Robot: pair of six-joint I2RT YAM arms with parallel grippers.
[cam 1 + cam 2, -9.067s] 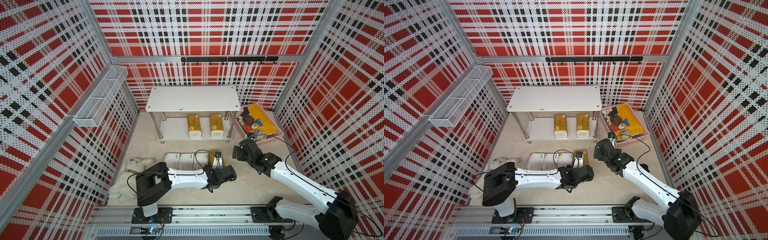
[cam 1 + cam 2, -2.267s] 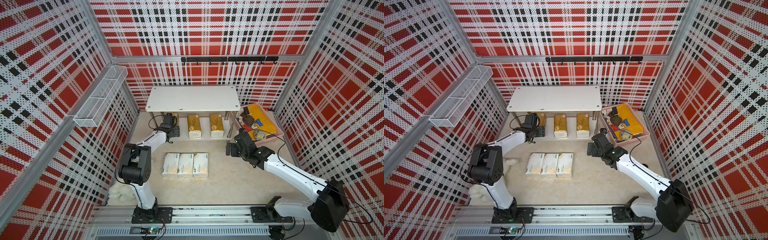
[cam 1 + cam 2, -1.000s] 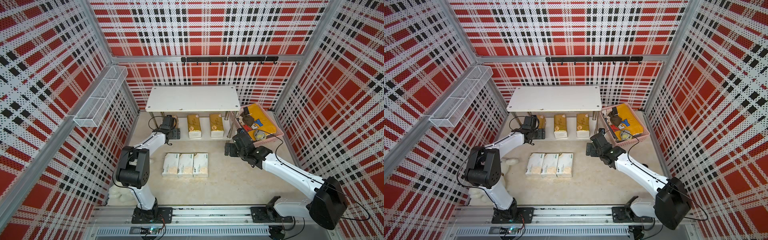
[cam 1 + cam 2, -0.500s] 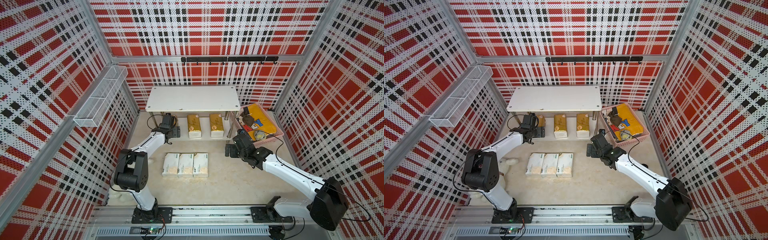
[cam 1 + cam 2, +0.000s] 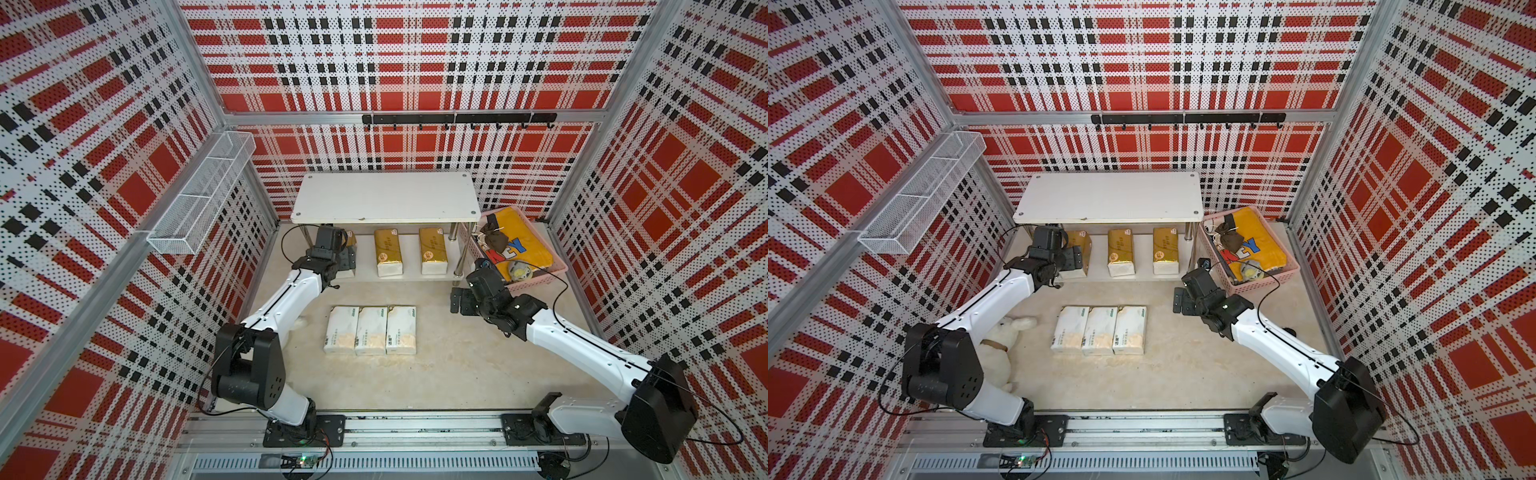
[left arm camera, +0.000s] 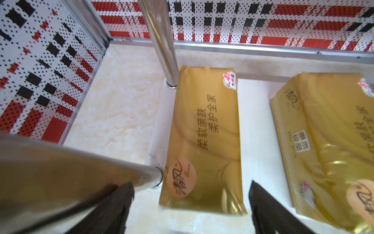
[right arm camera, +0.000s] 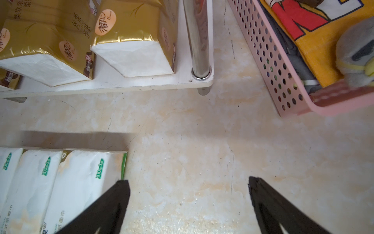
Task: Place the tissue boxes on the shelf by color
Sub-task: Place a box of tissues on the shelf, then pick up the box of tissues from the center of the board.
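The shelf (image 5: 384,197) stands at the back, its top board bare. Three gold tissue boxes lie on its lower board (image 6: 255,121): the left one (image 6: 204,141), the middle one (image 5: 388,257) and the right one (image 5: 433,255). My left gripper (image 6: 190,185) is open at the left gold box, whose near end lies between the fingers with a gap on each side. Three white tissue boxes (image 5: 371,330) lie side by side on the floor in front of the shelf. My right gripper (image 7: 187,181) hangs open and holds nothing, over bare floor just right of the white row (image 7: 81,182).
A pink basket (image 5: 536,282) of cloth items sits right of the shelf, close behind my right wrist. A chrome shelf leg (image 6: 159,40) stands beside the left gold box. A white plush toy (image 5: 1000,336) lies under my left arm. A wire mesh basket (image 5: 199,199) hangs on the left wall.
My left gripper's jaws are open around the left gold box, which stays on the lower board. The right arm has barely moved.
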